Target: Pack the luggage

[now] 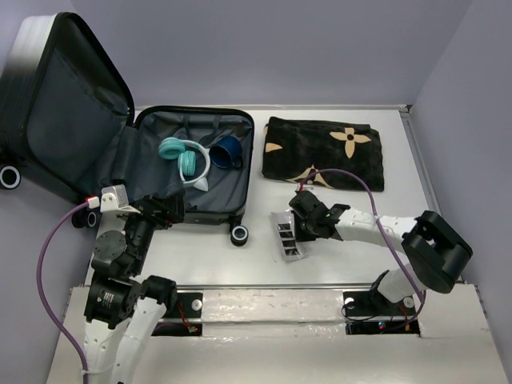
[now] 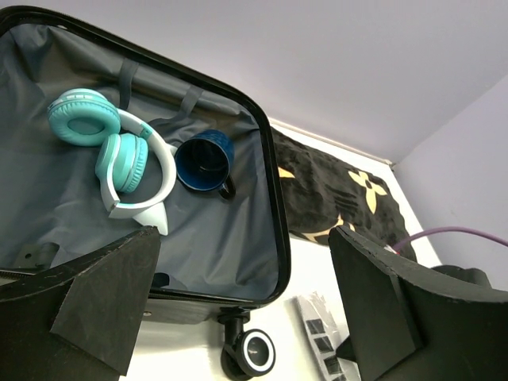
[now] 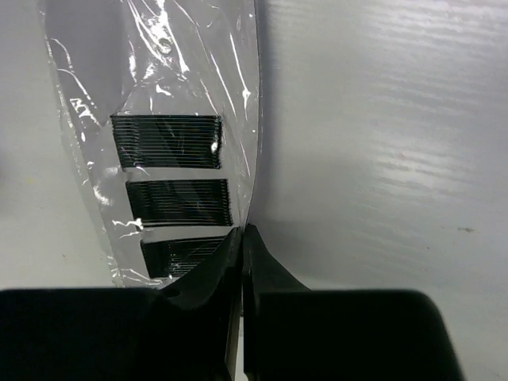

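Note:
The luggage (image 1: 220,196) lies open at the left of the table, its lid (image 1: 64,104) standing up. Teal headphones (image 1: 186,158) and a blue mug (image 1: 226,151) lie on its grey lining (image 2: 214,238). My right gripper (image 1: 302,228) is shut on the right edge of a clear packet of black hairpins (image 1: 288,238), which the right wrist view shows (image 3: 171,159) running into the closed gripper (image 3: 242,234). My left gripper (image 1: 164,210) is open and empty at the suitcase's near edge, and in its wrist view (image 2: 244,278) it frames a caster wheel (image 2: 255,352).
A folded black blanket with a tan flower pattern (image 1: 324,152) lies on the table right of the suitcase. The back wall and right wall close in the table. A purple cable runs along each arm.

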`<act>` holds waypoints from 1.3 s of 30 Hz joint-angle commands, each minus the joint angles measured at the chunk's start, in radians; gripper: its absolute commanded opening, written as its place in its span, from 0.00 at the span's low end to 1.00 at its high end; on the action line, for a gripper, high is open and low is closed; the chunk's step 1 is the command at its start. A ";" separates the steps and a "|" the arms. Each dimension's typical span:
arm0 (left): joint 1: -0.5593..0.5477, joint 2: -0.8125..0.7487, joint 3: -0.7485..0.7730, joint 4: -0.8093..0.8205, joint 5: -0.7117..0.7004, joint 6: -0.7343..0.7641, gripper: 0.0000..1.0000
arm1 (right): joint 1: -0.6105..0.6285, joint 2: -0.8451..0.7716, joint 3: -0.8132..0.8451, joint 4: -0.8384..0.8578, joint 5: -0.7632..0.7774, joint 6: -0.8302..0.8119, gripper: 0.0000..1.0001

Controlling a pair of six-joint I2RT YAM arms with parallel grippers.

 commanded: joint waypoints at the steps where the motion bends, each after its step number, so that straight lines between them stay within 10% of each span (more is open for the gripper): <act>1: -0.002 -0.015 -0.002 0.048 0.004 0.017 0.99 | 0.023 -0.119 -0.056 -0.055 0.059 0.035 0.07; 9: -0.002 -0.007 -0.005 0.054 0.016 0.014 0.99 | 0.032 -0.391 0.105 0.053 -0.065 -0.053 0.07; 16: -0.002 -0.004 -0.006 0.051 0.005 0.010 0.99 | 0.063 0.085 0.677 0.155 -0.114 -0.083 0.07; 20: -0.002 -0.003 -0.006 0.050 -0.002 0.010 0.99 | 0.063 0.334 1.030 0.034 -0.070 -0.114 0.81; 30: -0.019 0.037 -0.017 0.077 0.054 0.024 0.99 | -0.357 -0.063 0.380 0.112 0.112 -0.061 0.66; 39: -0.038 0.088 -0.031 0.123 0.207 0.044 0.99 | -0.895 -0.094 0.158 0.161 0.139 -0.004 0.83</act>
